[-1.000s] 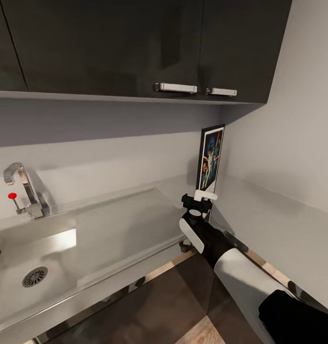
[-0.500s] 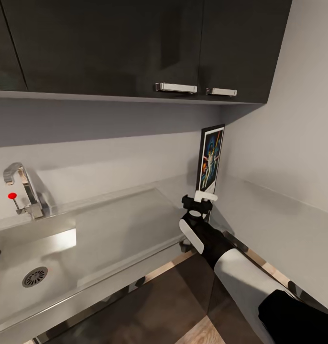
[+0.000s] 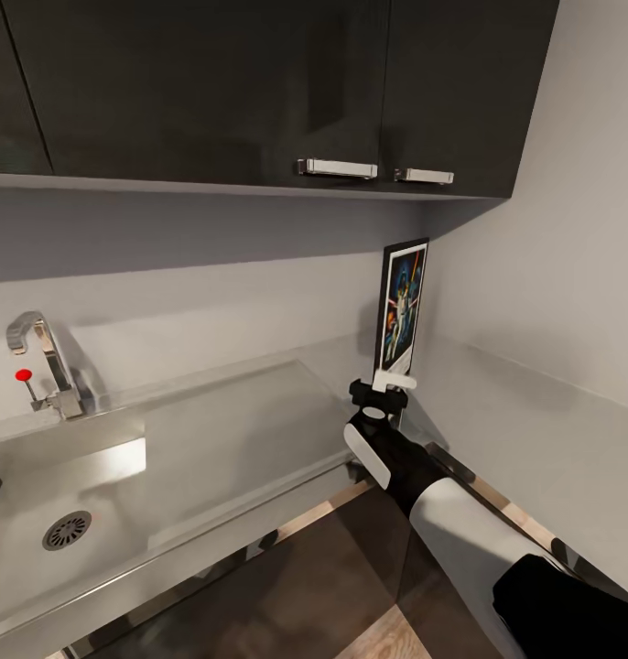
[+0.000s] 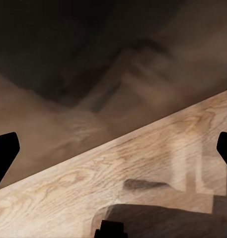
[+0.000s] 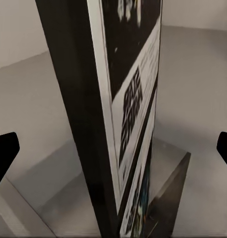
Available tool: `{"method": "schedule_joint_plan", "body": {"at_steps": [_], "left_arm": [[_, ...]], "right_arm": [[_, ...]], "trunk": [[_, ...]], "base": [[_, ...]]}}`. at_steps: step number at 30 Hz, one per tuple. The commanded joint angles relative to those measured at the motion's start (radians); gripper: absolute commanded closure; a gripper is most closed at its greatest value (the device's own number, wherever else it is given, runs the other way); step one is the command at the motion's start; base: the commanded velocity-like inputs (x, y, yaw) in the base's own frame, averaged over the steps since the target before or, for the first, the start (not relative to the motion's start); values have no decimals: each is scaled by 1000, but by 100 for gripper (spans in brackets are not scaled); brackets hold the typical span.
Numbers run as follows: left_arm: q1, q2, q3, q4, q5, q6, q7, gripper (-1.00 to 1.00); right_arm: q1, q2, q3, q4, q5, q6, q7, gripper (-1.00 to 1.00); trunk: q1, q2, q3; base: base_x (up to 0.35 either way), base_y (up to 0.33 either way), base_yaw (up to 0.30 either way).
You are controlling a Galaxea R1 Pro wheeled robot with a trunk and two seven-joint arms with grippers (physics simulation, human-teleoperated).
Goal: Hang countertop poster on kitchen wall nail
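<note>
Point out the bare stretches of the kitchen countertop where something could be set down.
Bare steel lies on the draining area between the sink basin and the corner, and on the countertop run along the right-hand wall. The corner itself is crowded: the poster stands upright there with the right gripper at its lower edge.

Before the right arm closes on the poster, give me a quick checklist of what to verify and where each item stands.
1. Poster stands upright on the kitchen countertop in the corner: ok.
2. Right end effector sits at the poster's lower edge: ok.
3. Poster edge lies between the open fingers, roughly centred, in the right wrist view: ok.
4. Fingers touching the frame: not yet, gap on both sides.
5. Left end effector open, facing wood floor, out of the way: ok.
6. Wall nail located: cannot tell.
</note>
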Motion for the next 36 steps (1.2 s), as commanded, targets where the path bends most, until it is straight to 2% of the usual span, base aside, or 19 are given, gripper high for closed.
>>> {"method": "schedule_joint_plan", "body": {"at_steps": [1,36], "left_arm": [[0,-1,5,-1,-11,-2,0,-100],[1,-1,5,-1,-11,-2,0,-100]], "right_arm": [[-1,-1,5,2,-2,8,-7,-100],[-2,-1,9,16,-2,6,-7,-100]], "trunk": [[0,-1,-1],[0,-1,-1]], "base": [[0,0,0],[21,0,0]]}}
